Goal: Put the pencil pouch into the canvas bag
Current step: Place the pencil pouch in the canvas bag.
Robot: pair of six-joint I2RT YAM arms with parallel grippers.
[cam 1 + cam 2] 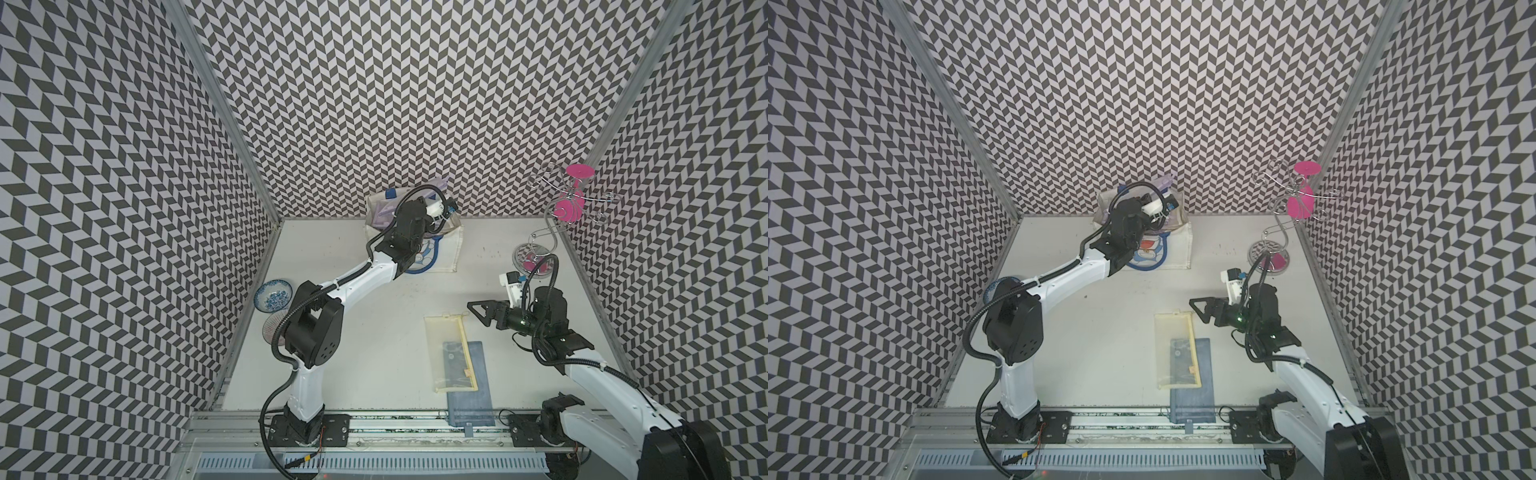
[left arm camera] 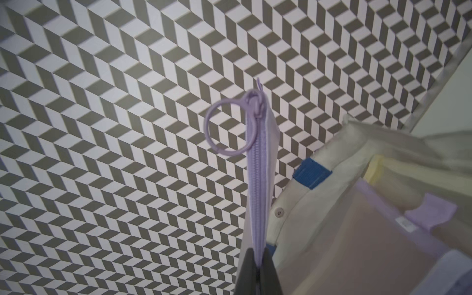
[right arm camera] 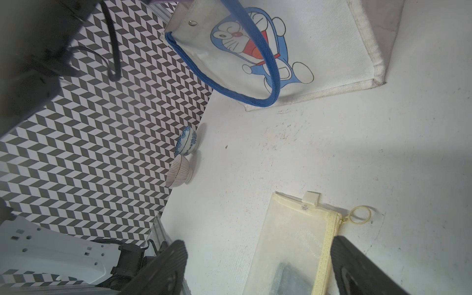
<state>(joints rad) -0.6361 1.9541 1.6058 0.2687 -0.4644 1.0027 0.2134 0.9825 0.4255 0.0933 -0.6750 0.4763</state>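
Left gripper [image 2: 258,263] clamped on zipper edge of purple pencil pouch [image 2: 259,178], pouch upright at open mouth of canvas bag [image 1: 446,249] by back wall, lower end hidden. Right gripper [image 3: 258,246] jaws wide apart, holding nothing, hovering over yellow mesh pouch [image 1: 442,345] flat on table [image 1: 374,332].

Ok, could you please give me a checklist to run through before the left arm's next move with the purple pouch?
1. Left jaws shut on the purple pouch at its zipper edge: ok.
2. Canvas bag upright, mouth open: ok.
3. Pouch lined up over the mouth rather than the rim: cannot tell.
4. Blue handle hangs down the bag's front, off the mouth: ok.
5. Right jaws open, above the yellow pouch, away from the bag: ok.
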